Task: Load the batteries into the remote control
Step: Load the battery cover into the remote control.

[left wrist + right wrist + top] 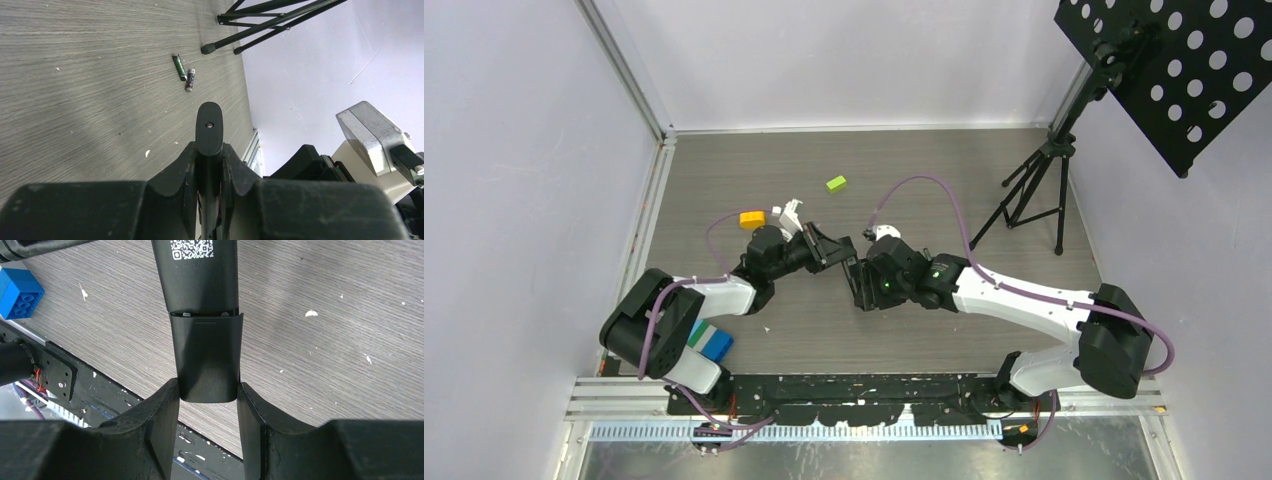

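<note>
A black remote control [850, 266] is held above the table between both grippers. My left gripper [828, 249] is shut on one end of it; in the left wrist view the remote [209, 122] shows edge-on between the fingers, at the left gripper [209, 152]. My right gripper [207, 390] is shut on the tip of the remote's battery cover [206, 355], which sits slightly slid from the body with the QR label [195, 270]. Two dark batteries [178, 66] [189, 80] lie on the table by a tripod foot. I see no batteries in the top view.
A black tripod stand [1036, 185] with a perforated plate [1184, 70] stands at the back right. A green block [836, 183] and an orange block [752, 219] lie behind the left arm. A blue brick [715, 344] lies near the left base.
</note>
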Controlling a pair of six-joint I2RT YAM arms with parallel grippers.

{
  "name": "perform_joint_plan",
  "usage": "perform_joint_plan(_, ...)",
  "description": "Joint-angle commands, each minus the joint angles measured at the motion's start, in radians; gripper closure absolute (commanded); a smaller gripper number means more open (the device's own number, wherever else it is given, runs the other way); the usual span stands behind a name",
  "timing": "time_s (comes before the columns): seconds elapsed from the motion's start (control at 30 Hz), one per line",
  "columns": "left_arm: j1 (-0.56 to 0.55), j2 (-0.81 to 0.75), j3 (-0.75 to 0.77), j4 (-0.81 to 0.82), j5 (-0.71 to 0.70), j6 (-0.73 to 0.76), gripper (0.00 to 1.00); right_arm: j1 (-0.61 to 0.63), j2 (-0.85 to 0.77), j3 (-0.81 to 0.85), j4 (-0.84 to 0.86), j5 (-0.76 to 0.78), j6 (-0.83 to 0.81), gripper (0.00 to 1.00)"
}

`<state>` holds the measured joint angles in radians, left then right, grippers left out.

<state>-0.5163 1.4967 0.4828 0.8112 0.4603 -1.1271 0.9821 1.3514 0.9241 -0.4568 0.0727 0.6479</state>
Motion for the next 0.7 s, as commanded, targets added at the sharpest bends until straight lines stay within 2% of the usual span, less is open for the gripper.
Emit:
perform_joint_plan(0.0, -0.002, -0.004, 0.036, 0.052, 0.02, -0.046, 1.0, 0.009, 0.016, 0.042, 0.004, 0.031, -0.02, 0.58)
perform_joint_plan(0.67, -0.002, 0.015, 0.077, 0.018, 0.125, -0.096, 1.0, 0.013, 0.06, 0.056, -0.012, -0.03, -0.074, 0.51)
